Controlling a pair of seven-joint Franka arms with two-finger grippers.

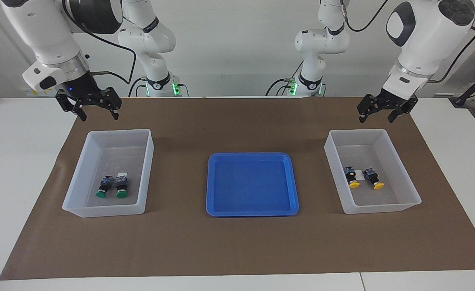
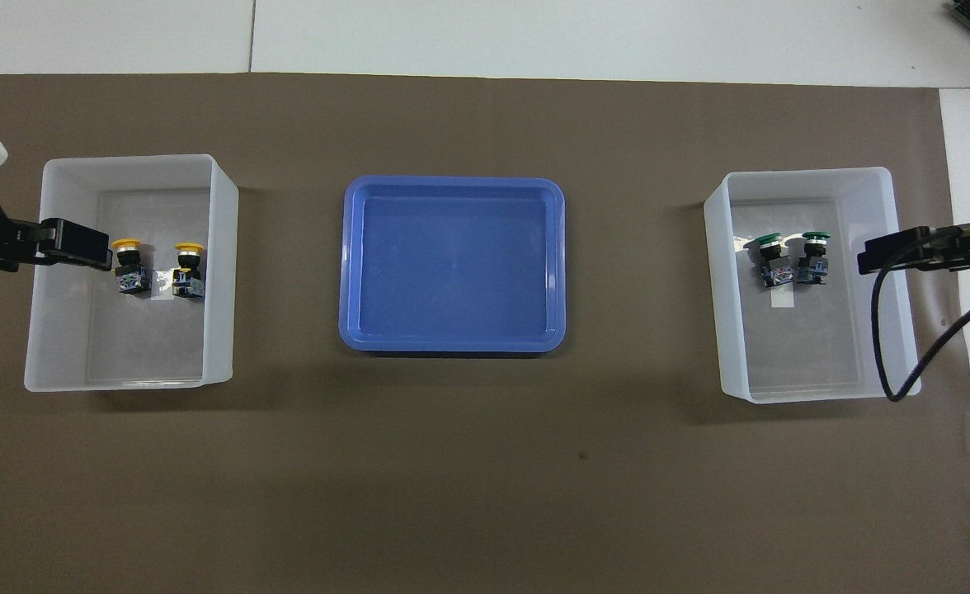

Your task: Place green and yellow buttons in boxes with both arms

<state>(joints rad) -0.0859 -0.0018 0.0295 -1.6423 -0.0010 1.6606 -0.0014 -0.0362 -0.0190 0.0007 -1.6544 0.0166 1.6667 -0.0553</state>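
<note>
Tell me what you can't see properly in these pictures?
- White label in the yellow buttons' box: print too small, both views.
- Button bodies: markings too small.
- Left gripper: overhead view's edge cuts it off, and it ends just beside one yellow button.
- Right gripper: same edge cut-off, overhead.
- Upper arms: cut by the facing view's top edge.

a plain pale grey wall [image 1: 237,48] stands at the robots' end of the flat white table [image 1: 19,161]. a large sheet of brown paper [image 1: 237,242] covers most of the table top, under even, soft light.
</note>
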